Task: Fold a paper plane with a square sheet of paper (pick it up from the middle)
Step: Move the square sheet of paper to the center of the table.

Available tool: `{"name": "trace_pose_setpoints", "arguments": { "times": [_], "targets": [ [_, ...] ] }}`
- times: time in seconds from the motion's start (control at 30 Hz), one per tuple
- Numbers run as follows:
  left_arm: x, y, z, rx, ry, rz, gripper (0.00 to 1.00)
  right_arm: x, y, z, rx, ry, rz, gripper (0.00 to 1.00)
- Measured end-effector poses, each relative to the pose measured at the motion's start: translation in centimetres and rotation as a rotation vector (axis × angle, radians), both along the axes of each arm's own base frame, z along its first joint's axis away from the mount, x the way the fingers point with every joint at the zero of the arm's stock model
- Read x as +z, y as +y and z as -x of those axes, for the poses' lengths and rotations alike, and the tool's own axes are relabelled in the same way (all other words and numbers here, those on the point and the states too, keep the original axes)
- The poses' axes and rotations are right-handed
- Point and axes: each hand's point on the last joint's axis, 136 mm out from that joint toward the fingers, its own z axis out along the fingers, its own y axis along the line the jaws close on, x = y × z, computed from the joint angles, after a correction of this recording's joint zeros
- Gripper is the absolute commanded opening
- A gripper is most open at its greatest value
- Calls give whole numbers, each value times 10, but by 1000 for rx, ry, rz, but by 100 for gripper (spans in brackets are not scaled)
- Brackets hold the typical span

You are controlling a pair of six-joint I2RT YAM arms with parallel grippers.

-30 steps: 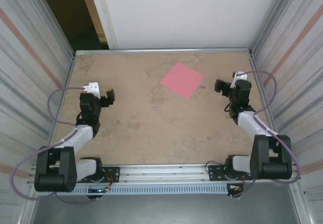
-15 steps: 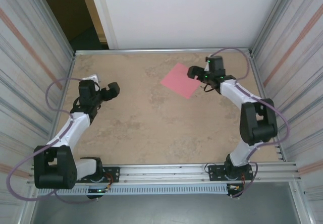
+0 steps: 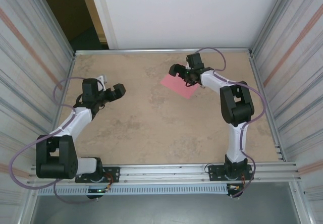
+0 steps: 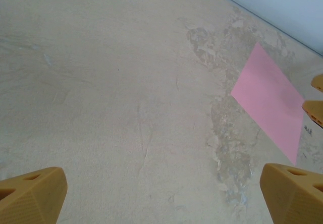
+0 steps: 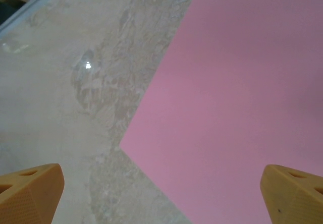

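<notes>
Right wrist: claw (image 5: 161,196) now over sheet (image 5: 237,98)

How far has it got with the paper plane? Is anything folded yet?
Nothing is folded: the pink sheet lies flat and uncreased on the table. In hand is the pick-up: the right gripper is poised over the sheet, jaws open, holding nothing, while the left gripper hangs open over bare table to the left. Left to do: grasping the sheet and every fold.
</notes>
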Motion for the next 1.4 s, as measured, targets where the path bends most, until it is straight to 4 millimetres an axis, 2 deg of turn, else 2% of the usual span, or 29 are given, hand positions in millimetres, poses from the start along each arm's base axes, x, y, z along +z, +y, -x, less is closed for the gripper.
{"name": "trace_pose_setpoints", "arguments": {
  "times": [0.33, 0.67, 0.8, 0.87, 0.97, 1.13, 1.23, 1.3, 1.4],
  "targets": [
    [-9, -12, 0, -49, 41, 27, 99, -42, 5, -6, 9, 99, 23, 97],
    [-11, -20, -3, -64, 61, 42, 99, -46, 8, -2, 70, 109, 53, 96],
    [-14, -23, -9, -67, 72, 46, 99, -48, 10, 10, 132, 97, 85, 96],
    [-15, -25, -11, -73, 79, 47, 99, -49, 14, 25, 173, 103, 105, 95],
    [-19, -33, -13, -94, 94, 46, 99, -51, 25, 60, 257, 118, 144, 94],
    [-22, -57, -16, -145, 111, 21, 99, -55, 47, 151, 451, 165, 211, 93],
    [-22, -72, -16, -179, 112, 5, 99, -55, 52, 198, 546, 203, 221, 92],
    [-23, -80, -16, -194, 120, 1, 99, -53, 47, 215, 558, 227, 215, 92],
    [-29, -88, -18, -209, 138, 2, 98, -37, 33, 215, 477, 220, 191, 93]
  ]
}}
